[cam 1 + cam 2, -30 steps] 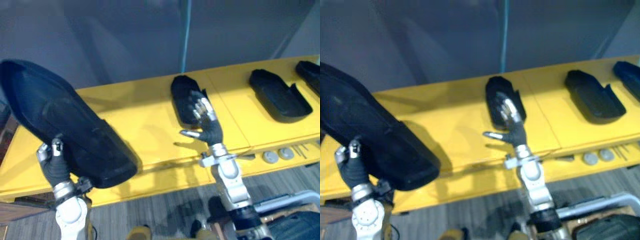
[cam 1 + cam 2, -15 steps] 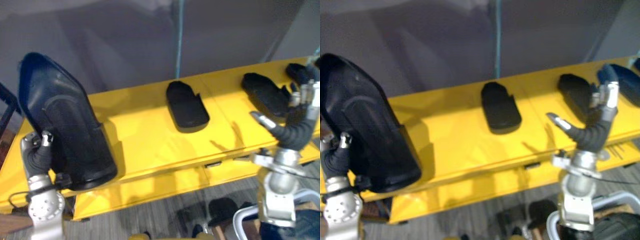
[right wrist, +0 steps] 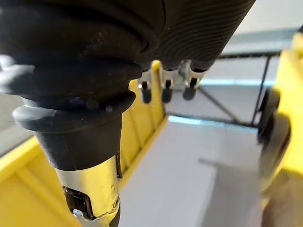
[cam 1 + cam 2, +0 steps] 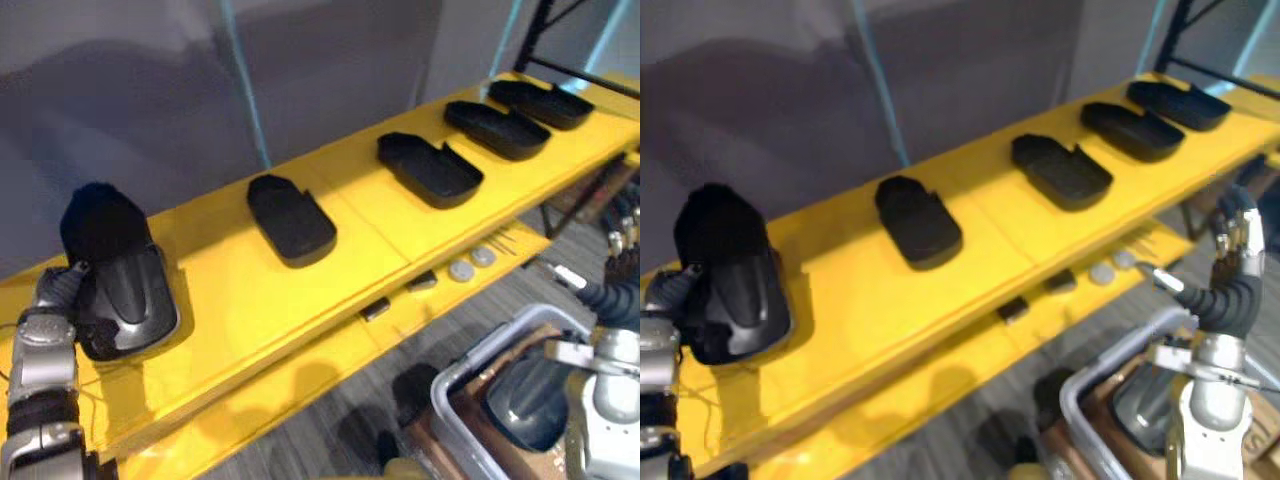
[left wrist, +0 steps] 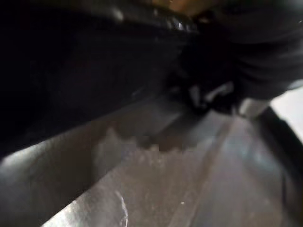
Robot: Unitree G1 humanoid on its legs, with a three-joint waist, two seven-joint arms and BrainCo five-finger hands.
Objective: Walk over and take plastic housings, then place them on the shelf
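The left hand (image 4: 58, 288) is pressed against the left side of a large black plastic housing (image 4: 120, 290) that stands on its end near the left end of the yellow shelf (image 4: 240, 300). The left wrist view is dark, but its fingers still clasp the part. The right hand (image 4: 1228, 290) is raised off the shelf's right front. Its fingers (image 3: 164, 90) are loosely extended and its thumb (image 4: 1162, 279) is spread, and it is empty and touching nothing. The large housing's lower end sits a little back from the shelf's front edge. Bare yellow surface lies between it and the next housing (image 4: 291, 220). Three further housings (image 4: 430, 168) run in a line toward the right end, each apart from the next. On the lower ledge lie two small round discs (image 4: 471, 263). Below the right hand stands a grey bin (image 4: 480, 345) with another dark housing (image 4: 525, 405) inside.
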